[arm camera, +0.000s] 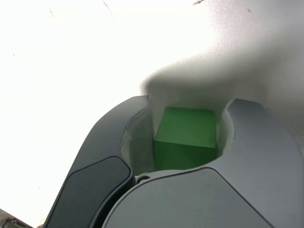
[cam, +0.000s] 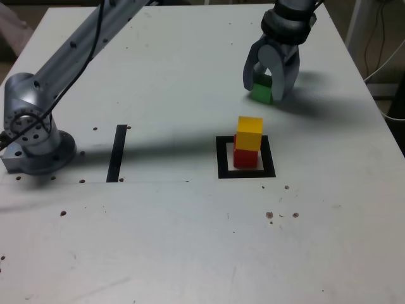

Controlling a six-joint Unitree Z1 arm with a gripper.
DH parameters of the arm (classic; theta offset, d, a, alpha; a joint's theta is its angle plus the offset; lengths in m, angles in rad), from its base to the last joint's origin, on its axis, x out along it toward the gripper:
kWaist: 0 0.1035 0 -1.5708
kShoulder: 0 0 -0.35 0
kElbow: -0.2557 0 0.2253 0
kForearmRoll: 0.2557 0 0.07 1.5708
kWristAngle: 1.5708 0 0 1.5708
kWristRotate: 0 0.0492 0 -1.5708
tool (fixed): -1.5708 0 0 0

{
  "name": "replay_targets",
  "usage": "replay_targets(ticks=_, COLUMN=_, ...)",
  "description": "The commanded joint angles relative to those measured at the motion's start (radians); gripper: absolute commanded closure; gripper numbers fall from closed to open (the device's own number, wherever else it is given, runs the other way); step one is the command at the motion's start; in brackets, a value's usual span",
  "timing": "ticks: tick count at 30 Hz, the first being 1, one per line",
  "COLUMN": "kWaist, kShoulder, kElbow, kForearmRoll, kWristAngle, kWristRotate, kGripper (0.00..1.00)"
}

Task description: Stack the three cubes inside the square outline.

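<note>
A yellow cube point(cam: 249, 133) sits on a red cube point(cam: 245, 158) inside the black square outline point(cam: 223, 158) near the table's middle. The yellow one is turned slightly off the red one's edges. Behind them, toward the far right in the exterior view, the green cube point(cam: 261, 92) rests on the table. My gripper point(cam: 264, 94) stands over it, one finger on each side. In the wrist view the green cube point(arm camera: 186, 135) fills the space between the grey jaws of the gripper point(arm camera: 188, 107), which press against its two sides.
A thin black strip point(cam: 117, 152) lies on the table at the exterior view's left. Beside it stands the arm's grey base point(cam: 31, 126), with the arm link running up across the back. Cables point(cam: 380, 69) hang off the table's right edge.
</note>
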Motion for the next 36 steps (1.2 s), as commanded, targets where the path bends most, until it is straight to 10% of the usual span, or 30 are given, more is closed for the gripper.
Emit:
replay_targets(ticks=1, kWaist=-0.002, kShoulder=-0.002, kElbow=-0.005, kForearmRoll=0.007, kWristAngle=-0.005, kWristRotate=-0.004, kGripper=0.64)
replay_targets(ticks=22, kWaist=-0.020, kShoulder=-0.205, kElbow=0.079, kForearmRoll=0.060, kWristAngle=0.004, kWristRotate=-0.090, kGripper=0.64)
replay_targets(ticks=36, kWaist=-0.058, kShoulder=-0.365, kElbow=0.277, kForearmRoll=0.067, kWristAngle=-0.088, kWristRotate=-0.284, kGripper=0.64)
